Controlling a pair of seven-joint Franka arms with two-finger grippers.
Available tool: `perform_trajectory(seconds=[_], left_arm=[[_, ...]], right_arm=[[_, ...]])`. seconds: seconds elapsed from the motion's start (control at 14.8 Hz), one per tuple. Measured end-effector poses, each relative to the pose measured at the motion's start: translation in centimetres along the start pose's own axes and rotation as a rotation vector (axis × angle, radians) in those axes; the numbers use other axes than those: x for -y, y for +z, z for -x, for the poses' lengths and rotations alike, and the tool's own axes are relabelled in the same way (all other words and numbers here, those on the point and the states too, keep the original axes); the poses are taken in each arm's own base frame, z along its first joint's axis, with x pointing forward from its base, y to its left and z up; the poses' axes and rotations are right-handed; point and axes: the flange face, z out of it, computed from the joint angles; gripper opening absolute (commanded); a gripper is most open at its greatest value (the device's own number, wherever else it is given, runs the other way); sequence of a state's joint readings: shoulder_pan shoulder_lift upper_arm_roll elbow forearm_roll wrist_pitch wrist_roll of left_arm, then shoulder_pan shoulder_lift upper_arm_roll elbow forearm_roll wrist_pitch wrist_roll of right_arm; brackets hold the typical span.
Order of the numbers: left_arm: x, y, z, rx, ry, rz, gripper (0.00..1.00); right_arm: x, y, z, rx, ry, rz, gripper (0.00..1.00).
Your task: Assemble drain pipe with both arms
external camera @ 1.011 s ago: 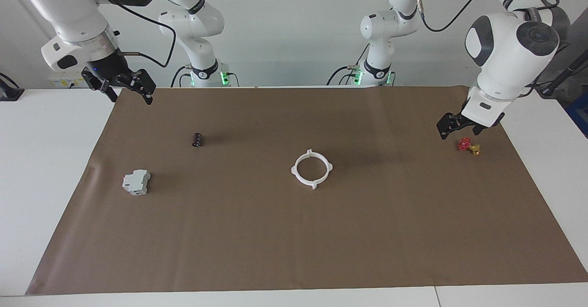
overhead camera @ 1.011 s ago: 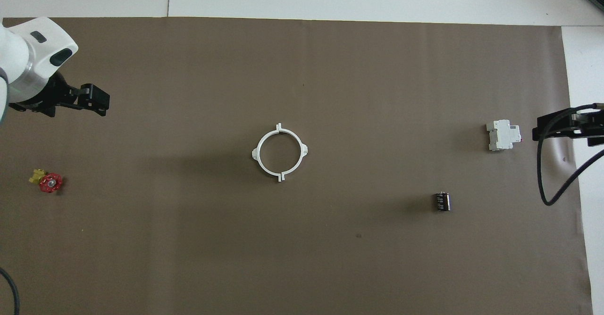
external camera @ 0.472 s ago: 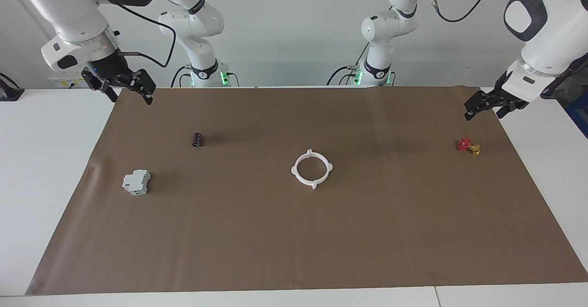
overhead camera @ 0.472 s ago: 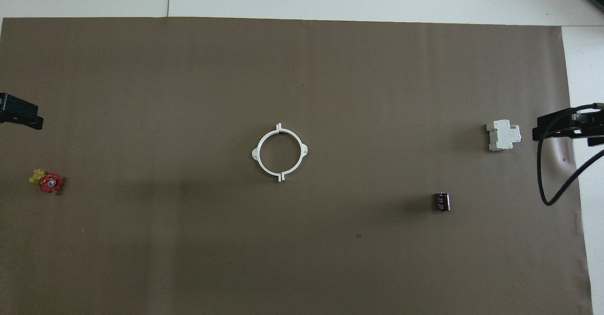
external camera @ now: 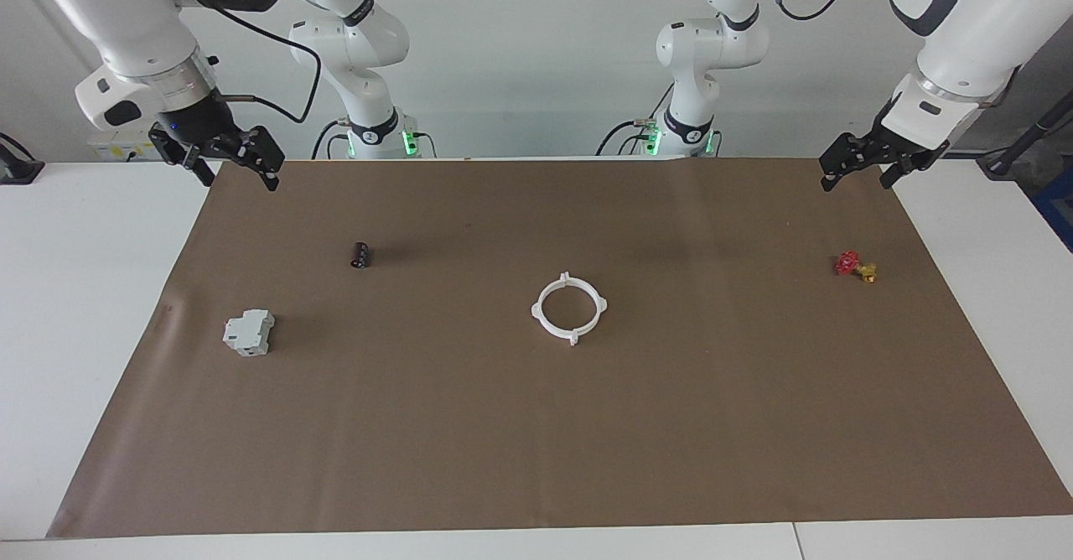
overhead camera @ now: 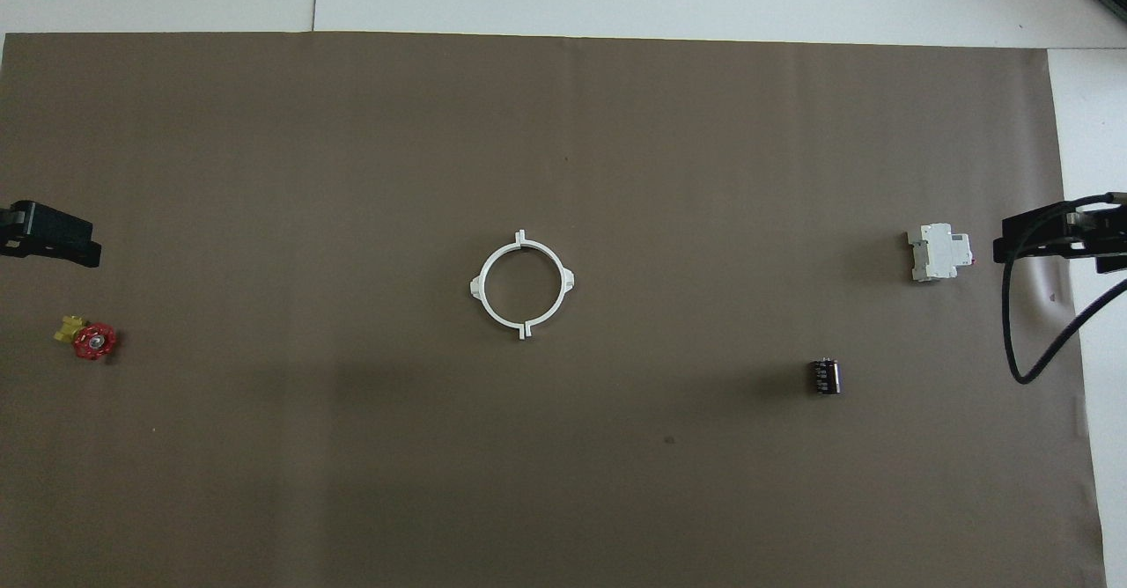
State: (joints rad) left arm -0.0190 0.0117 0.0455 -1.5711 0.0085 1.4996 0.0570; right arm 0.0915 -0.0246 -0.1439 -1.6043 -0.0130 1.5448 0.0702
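mid-mat lies the drain pipe [external camera: 569, 308], a closed white tabbed ring; left end effector [external camera: 855, 168] and right end effector [external camera: 235, 165] gape empty.

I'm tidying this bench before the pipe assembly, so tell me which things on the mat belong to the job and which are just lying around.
Belongs to the job:
- white drain pipe ring, two half-circle pieces lying together mid-mat
- left gripper and right gripper, both raised with open jaws, holding nothing

Just lying about:
- grey boxy block
- small black cylinder
- red-handled valve

Drain pipe [external camera: 568, 308] lies mid-mat [external camera: 536, 459], between block [external camera: 249, 332] and valve [external camera: 855, 266].
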Motion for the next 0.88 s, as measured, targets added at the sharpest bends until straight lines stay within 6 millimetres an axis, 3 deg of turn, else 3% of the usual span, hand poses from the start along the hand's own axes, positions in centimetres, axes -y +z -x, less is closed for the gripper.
perform_trajectory(seconds=[0.54,0.88], left_arm=[[-0.8,-0.2,0.2,-0.006,0.021,-0.009,1.00],[-3.1,-0.3,0.1,-0.009,0.065,-0.012,1.00]], right_arm=[[0.0,0.0,0.0,0.000,0.000,0.000,1.00],[0.0,0.0,0.0,0.000,0.000,0.000,1.00]])
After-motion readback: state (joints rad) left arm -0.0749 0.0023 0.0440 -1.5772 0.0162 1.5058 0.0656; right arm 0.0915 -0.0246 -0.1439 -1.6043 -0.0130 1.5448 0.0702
